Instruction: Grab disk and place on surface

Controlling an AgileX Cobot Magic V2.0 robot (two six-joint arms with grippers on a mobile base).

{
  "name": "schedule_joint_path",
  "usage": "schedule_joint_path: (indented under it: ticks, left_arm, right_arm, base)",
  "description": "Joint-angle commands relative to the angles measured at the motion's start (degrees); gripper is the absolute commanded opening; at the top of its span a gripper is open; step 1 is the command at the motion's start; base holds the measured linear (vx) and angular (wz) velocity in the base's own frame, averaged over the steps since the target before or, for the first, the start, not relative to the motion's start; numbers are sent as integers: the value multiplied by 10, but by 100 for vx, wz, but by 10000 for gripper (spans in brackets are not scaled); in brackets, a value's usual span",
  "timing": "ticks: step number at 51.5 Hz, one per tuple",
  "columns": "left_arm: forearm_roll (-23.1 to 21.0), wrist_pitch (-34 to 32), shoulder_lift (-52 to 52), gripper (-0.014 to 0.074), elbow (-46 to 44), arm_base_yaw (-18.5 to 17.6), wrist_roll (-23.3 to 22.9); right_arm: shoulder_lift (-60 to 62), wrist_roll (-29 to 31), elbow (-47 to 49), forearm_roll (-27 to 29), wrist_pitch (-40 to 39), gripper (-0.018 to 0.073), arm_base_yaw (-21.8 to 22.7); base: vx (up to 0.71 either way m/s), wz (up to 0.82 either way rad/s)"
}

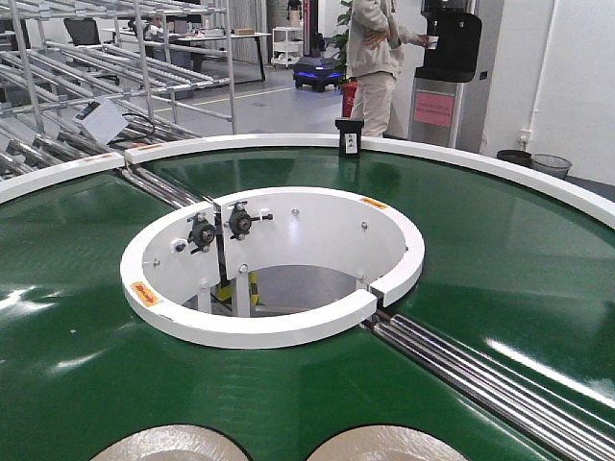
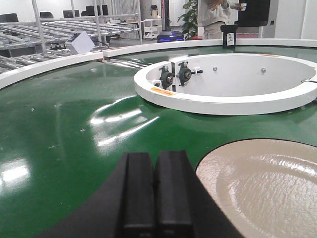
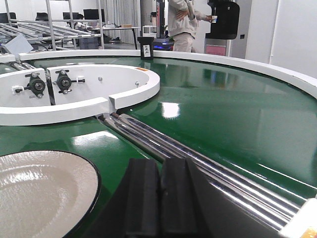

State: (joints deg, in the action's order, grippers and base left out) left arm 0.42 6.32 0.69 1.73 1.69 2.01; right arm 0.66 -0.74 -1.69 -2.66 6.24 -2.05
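Observation:
Two beige glazed disks with dark rims lie on the green conveyor belt [image 1: 500,269] at the bottom edge of the front view, one at the left [image 1: 168,444] and one at the right [image 1: 389,445]. In the left wrist view my left gripper [image 2: 155,159] is shut and empty, well above the belt, with a disk [image 2: 267,188] just to its right. In the right wrist view my right gripper [image 3: 159,167] is also shut and empty, with a disk [image 3: 39,198] just to its left. Neither gripper touches a disk. The dark tabletop surface is out of view.
A raised white inner rim [image 1: 269,331] with two bearing blocks [image 1: 221,227] rings the belt's central hole. Steel rollers [image 3: 198,158] cross the belt ahead of my right gripper. A small black stand [image 1: 349,136] sits on the far outer rim. Beyond it are a person [image 1: 375,58] and metal racks [image 1: 115,58].

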Motion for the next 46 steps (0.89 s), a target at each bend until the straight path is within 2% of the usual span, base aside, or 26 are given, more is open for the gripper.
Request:
schedule_joint_path:
  ticks: [1,24,46]
  left_arm:
    - [-4,-48,-4,-7,-12,1,-4]
    - [-4,-48,-4,-7,-12,1,-4]
    - [-7,-86,-4,-7,-12,1,-15]
  right_arm:
    - [5,2,-4,-2,-51,-8,4]
    - [5,2,-4,-2,-51,-8,4]
    - [5,4,-4,-3,-76,-8,4]
  base:
    - [0,0]
    - [0,0]
    - [0,0]
